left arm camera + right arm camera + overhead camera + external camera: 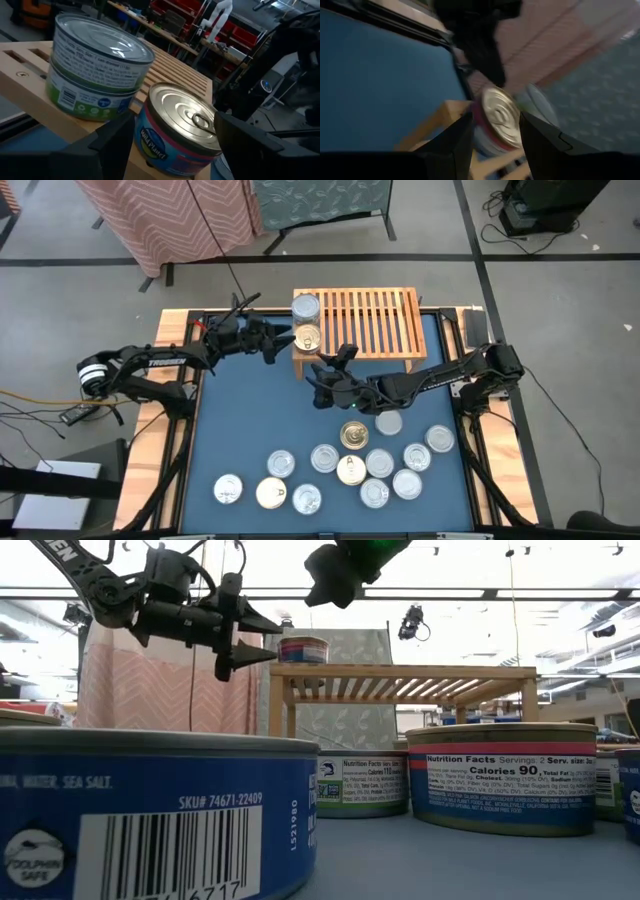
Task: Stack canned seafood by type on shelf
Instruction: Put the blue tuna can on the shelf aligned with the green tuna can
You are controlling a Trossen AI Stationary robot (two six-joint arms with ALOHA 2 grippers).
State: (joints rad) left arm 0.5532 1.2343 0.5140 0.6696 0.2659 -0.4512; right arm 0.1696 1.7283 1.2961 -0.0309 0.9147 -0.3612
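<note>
Now: shelf (375, 320) at table's far edge carries silver-topped stack (305, 307) and gold-topped tin (308, 337) at its left end. Left gripper (284, 340) beside gold tin, fingers spread, empty. Right gripper (322, 370) just before shelf, fingers parted, empty. Remaining tins (352, 466) clustered near front edge.

The blue surface (250, 425) has a light-wood frame and stands on a grey floor (560, 290) crossed by dark lines. Beyond the surface hang a pink chevron curtain (165, 215) and, beside it, a teal patterned panel (320, 198). Black cables (25, 405) trail on the floor beside the surface.
</note>
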